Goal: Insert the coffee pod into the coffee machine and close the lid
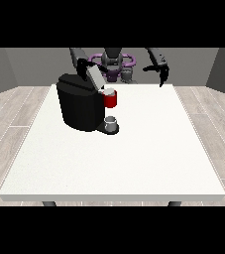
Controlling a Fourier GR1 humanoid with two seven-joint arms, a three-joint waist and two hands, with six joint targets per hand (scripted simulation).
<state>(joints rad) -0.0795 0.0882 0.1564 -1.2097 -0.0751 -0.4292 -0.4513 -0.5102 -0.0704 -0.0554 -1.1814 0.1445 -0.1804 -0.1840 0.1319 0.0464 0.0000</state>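
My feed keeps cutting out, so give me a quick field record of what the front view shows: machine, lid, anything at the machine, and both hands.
coffee machine: black, on the white table, at the view's left
lid: raised, tilted
red thing at the machine: at its front, under the lid
grey thing: on the machine's base, below the red thing
hand at the view's left: behind the lid
hand at the view's right: above the table's far edge, holding nothing
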